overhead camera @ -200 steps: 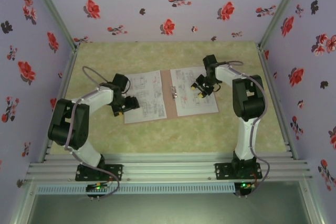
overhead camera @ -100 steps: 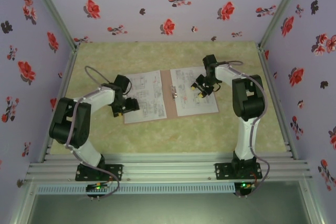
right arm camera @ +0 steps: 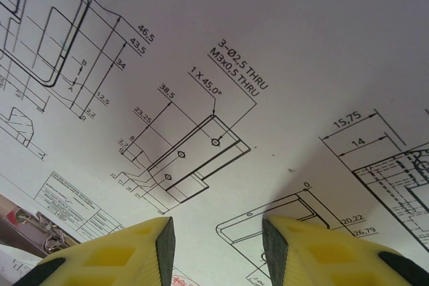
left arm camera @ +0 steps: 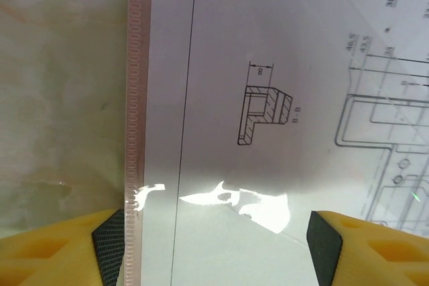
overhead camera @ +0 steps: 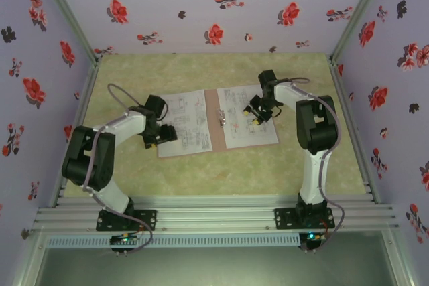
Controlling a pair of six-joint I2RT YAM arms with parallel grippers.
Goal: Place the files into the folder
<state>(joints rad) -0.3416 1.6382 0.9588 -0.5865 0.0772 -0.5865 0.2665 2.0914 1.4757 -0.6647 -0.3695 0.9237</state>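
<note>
Folder [overhead camera: 216, 115]: open flat mid-table [overhead camera: 201, 172], with bare room on every side for you.
Files [overhead camera: 191, 122]: one sheet on each half.
Left gripper [left arm camera: 218, 239]: jaws wide, straddling the folder's left edge.
Right gripper [right arm camera: 218, 239]: jaws narrow, empty, over the right sheet.

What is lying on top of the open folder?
Printed white sheets cover both halves. Between them a pinkish strip of the folder with a metal clip shows; the card under the sheets is hidden.
</note>
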